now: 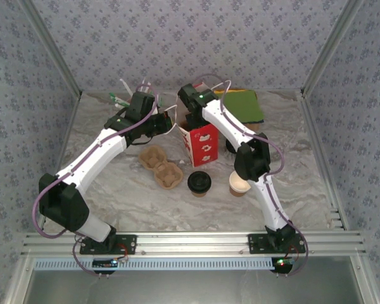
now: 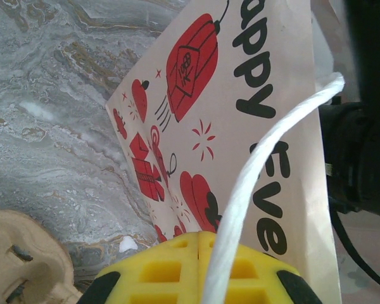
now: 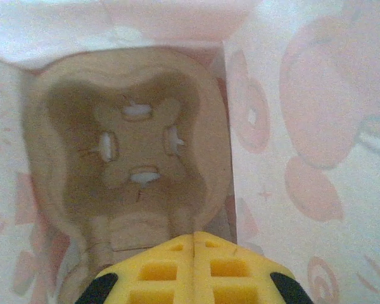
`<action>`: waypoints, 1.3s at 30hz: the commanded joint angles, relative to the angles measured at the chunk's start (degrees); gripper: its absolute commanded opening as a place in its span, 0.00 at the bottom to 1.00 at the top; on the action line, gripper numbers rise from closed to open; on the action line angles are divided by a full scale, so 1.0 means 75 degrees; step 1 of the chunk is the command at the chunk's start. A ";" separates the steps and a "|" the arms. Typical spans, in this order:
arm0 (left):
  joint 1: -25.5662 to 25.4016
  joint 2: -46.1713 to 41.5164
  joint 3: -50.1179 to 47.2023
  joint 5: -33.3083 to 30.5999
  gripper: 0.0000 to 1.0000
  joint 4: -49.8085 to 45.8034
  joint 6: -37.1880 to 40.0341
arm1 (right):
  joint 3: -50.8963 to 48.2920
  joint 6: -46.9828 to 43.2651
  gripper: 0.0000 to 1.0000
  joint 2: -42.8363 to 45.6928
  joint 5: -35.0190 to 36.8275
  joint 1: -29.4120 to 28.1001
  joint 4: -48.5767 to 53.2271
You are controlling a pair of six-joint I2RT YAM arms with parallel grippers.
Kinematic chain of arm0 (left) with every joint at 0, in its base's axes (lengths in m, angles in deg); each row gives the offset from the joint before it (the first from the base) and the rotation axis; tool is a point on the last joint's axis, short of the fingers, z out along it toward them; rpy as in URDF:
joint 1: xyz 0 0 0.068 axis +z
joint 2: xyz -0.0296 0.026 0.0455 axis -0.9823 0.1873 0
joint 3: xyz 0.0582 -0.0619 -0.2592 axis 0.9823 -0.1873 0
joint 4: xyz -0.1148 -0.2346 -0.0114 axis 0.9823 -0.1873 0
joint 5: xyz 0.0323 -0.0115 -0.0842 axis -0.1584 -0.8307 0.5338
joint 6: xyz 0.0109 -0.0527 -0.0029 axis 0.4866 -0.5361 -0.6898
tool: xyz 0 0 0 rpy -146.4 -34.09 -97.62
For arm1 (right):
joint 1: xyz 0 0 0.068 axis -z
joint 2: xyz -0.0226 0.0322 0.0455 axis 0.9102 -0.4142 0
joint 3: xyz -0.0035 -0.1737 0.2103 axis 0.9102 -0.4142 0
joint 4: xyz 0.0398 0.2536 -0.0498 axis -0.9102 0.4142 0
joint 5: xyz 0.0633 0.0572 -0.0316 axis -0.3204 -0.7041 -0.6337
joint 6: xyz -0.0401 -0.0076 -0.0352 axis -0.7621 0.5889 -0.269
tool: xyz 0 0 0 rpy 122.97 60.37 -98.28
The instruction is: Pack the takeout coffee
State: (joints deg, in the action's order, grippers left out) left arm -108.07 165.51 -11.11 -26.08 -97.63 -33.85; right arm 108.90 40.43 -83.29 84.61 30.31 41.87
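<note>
- Handle (image 2: 240, 190) slip is the first risk. The left gripper (image 2: 198, 240) is clenched on the white cord of the paper bag (image 2: 202, 95) and appears to be holding its mouth open. If the cord slides through the pads, the mouth could sag against the other arm. A harder pull could tip the light bag over.
- Tray (image 3: 130, 158) trouble comes next. The right gripper (image 3: 194, 239) is down inside the bag with its pads pressed together, just above the near edge of the cardboard piece lying on the bag's floor. I cannot tell whether it pinches that edge. If it does, lifting out without letting go would drag the tray up or leave it crooked.
- Coffee (image 1: 199, 182) stands upright on the table in front of the bag, lid on, with nothing gripping it. It sits between the spare tray (image 1: 160, 166) and the open cup (image 1: 239, 184). It looks like nothing is packed yet.
- Elbow clearance is tight, since the right arm passes just beside the open cup. A careless withdrawal could knock it over or into the coffee.
- Squeeze on the paper wall could pop the lid.
- Placement matters too. If the cup misses a well in the tray, it could lean against the bag's side and spill.
</note>
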 commanded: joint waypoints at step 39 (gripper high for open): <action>0.0050 0.0575 0.1439 0.0058 0.28 -0.0662 0.0385 | 0.0725 0.0377 0.00 0.2412 -0.0126 -0.0297 0.0529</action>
State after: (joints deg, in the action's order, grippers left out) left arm -108.07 169.60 -3.14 -26.08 -101.28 -31.71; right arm 113.60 41.98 -67.86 83.76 28.56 44.16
